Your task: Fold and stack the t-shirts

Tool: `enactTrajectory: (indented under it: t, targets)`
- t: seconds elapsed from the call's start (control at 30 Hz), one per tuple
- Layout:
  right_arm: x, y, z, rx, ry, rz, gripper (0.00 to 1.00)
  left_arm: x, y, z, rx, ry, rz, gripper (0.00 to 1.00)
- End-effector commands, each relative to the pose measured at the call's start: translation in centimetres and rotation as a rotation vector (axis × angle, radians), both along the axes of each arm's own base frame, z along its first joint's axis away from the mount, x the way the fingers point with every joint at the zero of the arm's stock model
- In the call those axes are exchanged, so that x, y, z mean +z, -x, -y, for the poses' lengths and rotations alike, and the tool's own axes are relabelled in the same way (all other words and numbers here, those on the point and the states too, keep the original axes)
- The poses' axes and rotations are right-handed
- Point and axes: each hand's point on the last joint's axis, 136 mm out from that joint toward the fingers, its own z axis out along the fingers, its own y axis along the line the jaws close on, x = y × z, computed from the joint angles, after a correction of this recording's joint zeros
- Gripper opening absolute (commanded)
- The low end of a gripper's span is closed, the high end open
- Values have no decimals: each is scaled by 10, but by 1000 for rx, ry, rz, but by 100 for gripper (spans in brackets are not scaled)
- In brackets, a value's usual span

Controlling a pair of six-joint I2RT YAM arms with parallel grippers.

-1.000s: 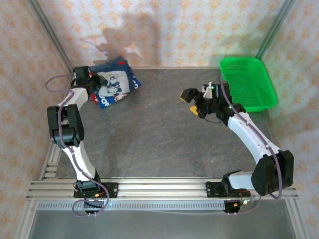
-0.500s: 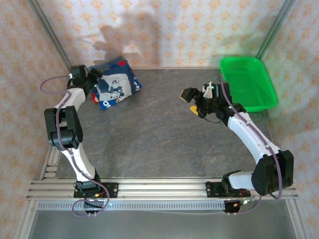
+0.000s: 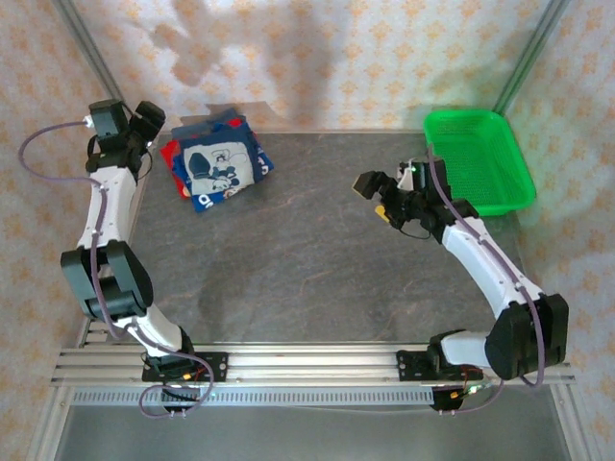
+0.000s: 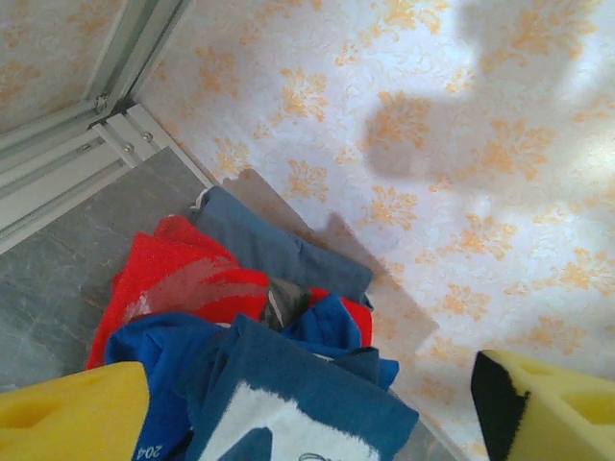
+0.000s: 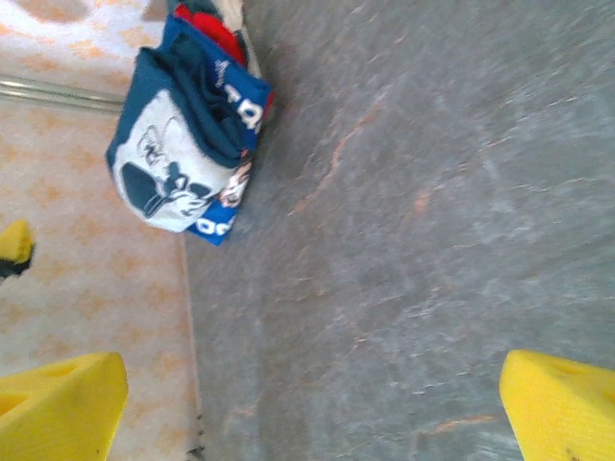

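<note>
We find both arms to be of one build. The left arm [image 3: 101, 216] and the right arm [image 3: 480, 257] have white tubular links joined by bulky black joint housings. A thin purple cable [image 3: 34, 144] loops loosely outside the left arm, and a second purple cable [image 3: 546, 341] skirts the right arm's black elbow housing. The left base [image 3: 173, 365] and the right base [image 3: 428, 363] are black blocks with fine coloured wiring. The left gripper [image 3: 152, 130] and the right gripper [image 3: 375, 197] have black bodies. Their pads [image 4: 67, 418] are yellow, blocky and foam-like, and the right wrist view shows the same yellow [image 5: 562, 403]. We note a small green light [image 3: 411, 169] at the right wrist.
</note>
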Motion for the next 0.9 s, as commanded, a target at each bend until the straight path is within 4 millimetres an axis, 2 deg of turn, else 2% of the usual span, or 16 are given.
enactTrajectory:
  t: [0.0,0.03,0.1,0.2,0.27,0.37,0.43,0.5,0.63,0.7,0.77,0.87]
  targets:
    - [12,5,44,-87,189,79,99,8,34,6,-23,-95,-38,98]
    - [2,5,60,-125,246,68,99,7,45,7,-21,-114,-53,100]
    - [3,11,92,-215,341,102,99,-1,64,10,-20,-144,-83,100]
    - [-6,18,139,-370,508,154,99,-17,94,12,-6,-206,-113,100]
    - [-14,22,173,-513,588,189,99,-35,113,9,23,-252,-137,100]
    - [-30,24,209,-681,631,239,99,-71,137,4,67,-310,-185,100]
    - [-50,24,223,-720,688,250,99,-99,147,3,87,-355,-189,100]
    - [-70,22,236,-734,787,244,99,-118,152,10,73,-424,-178,100]
    - [-104,13,246,-720,904,246,99,-143,146,30,-4,-517,-144,100]
    - [-116,8,250,-737,927,249,99,-152,140,33,-6,-528,-125,100]
    - [-114,0,250,-730,938,261,99,-165,131,35,-24,-522,-124,100]
    - [-106,-15,244,-730,905,390,99,-178,123,39,-30,-551,-126,100]
